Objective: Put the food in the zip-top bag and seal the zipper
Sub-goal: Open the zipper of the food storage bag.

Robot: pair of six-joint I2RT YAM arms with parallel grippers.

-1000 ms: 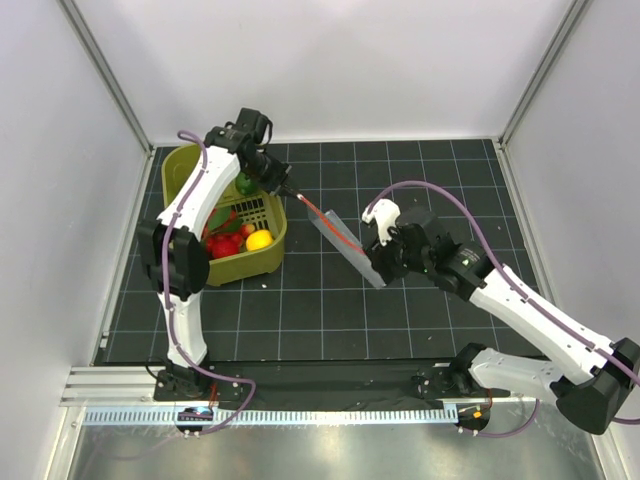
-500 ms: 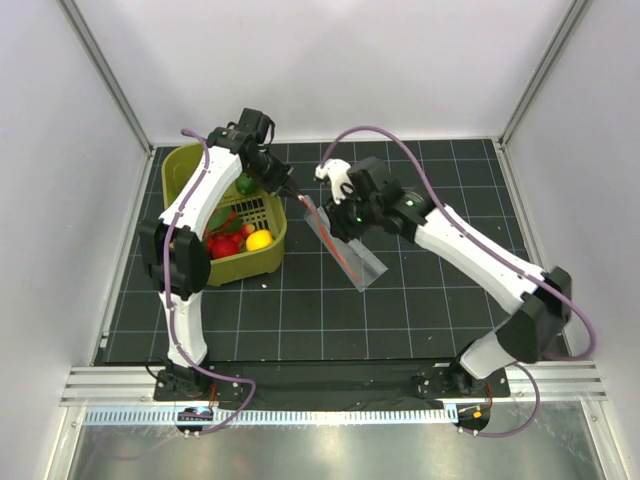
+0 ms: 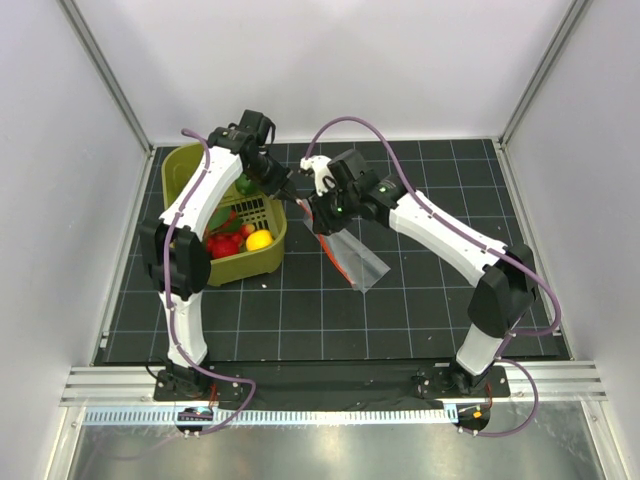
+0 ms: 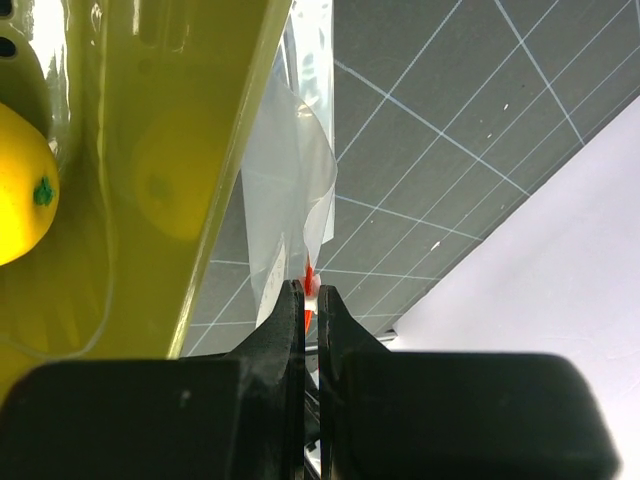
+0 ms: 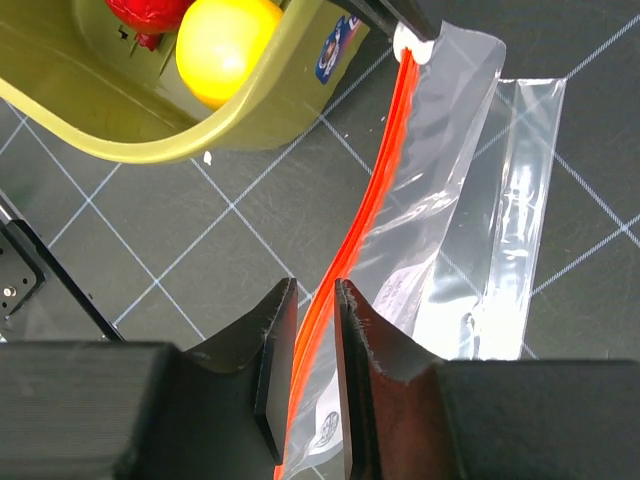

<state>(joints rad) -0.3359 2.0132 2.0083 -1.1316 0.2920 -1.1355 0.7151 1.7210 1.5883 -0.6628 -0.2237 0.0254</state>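
Right gripper [image 5: 315,290], swung in from 4 o'clock, straddles the zipper [image 5: 387,170] (pinching or not, I cannot tell) of the zip-top bag [image 3: 358,262] at 3 o'clock of the basket [image 3: 175,160], left gripper [image 4: 310,290] clamped on its end; running it shut now would likely seal out the food [image 3: 259,240].

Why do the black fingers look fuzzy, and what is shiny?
Left wrist view: the left gripper sits very close and blurs; the green basket wall gleams. Right wrist view: the right gripper blurs too; the clear bag shows glare streaks. Top view: sharp, evenly lit.
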